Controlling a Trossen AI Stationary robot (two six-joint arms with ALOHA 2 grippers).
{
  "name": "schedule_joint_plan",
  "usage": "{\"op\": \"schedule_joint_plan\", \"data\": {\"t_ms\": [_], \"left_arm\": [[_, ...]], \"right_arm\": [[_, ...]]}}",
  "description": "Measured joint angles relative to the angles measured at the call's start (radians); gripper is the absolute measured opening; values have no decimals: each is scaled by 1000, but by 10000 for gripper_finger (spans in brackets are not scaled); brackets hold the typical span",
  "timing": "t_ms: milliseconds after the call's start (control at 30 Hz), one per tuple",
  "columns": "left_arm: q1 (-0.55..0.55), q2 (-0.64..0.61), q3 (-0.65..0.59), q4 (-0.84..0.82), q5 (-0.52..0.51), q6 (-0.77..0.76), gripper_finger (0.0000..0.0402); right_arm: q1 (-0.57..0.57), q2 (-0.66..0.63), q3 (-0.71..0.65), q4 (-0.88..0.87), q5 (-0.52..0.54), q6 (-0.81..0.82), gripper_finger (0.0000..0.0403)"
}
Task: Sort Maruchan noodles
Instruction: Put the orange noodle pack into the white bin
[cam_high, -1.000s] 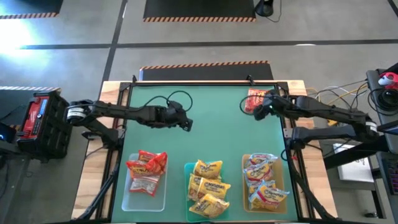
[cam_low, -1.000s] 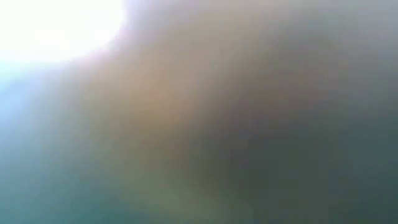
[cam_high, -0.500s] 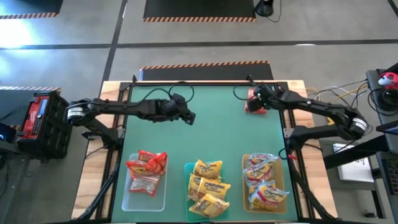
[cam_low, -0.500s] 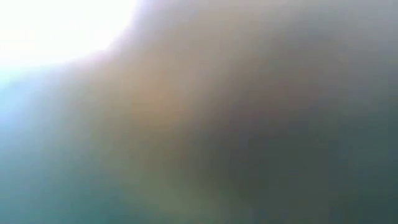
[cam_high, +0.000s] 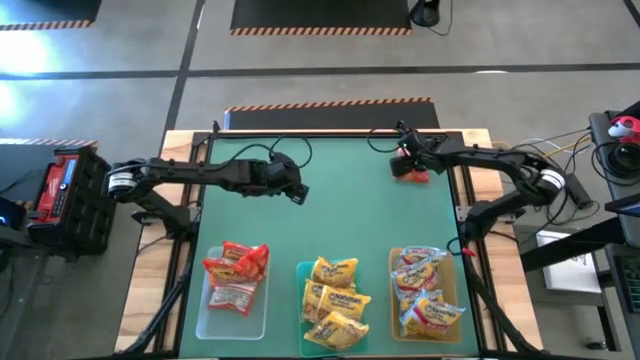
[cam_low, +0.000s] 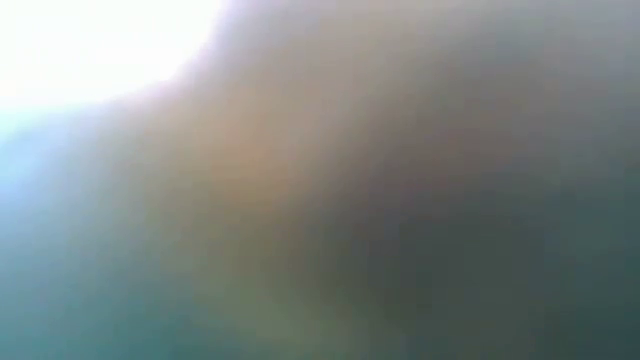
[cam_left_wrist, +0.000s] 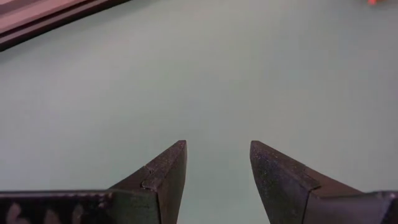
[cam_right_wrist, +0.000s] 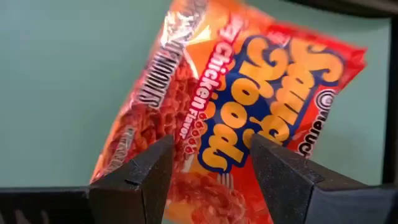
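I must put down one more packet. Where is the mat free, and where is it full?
Free: the green mat between the left gripper, the red packet under the right gripper and the trays. Crowded: clear tray, teal tray, amber tray.

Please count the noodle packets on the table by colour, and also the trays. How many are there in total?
Red packets: 3 (two in the clear tray, one at the right gripper)
Yellow packets: 4, in the teal tray
Yellow-orange packets with white-red labels: 3, in the amber tray
Trays: 3
Total: 10 packets, 3 trays; the piles overlap, so the counts are approximate.
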Motion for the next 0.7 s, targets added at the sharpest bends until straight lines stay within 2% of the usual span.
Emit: {"op": "schedule_joint_plan", "data": {"t_ms": [200, 333, 400, 533, 633, 700], "left_arm": [[0, 0, 0, -42, 0, 0, 162], [0, 0, 0, -45, 0, 16, 162], [1, 0, 0, -44, 0, 24, 162], [4, 0, 0, -43, 0, 26, 162], [6, 0, 0, -40, 1, 25, 162], [6, 0, 0, -34, 4, 21, 162]], "right_arm": [[4, 61, 4, 4, -19, -87, 189], [29, 57, 4, 13, -118, -248, 182], [45, 46, 3, 28, -221, -329, 178], [80, 41, 0, 100, -576, -458, 172], [108, 55, -3, 205, -833, -462, 168], [127, 63, -3, 310, -964, -435, 165]]}}
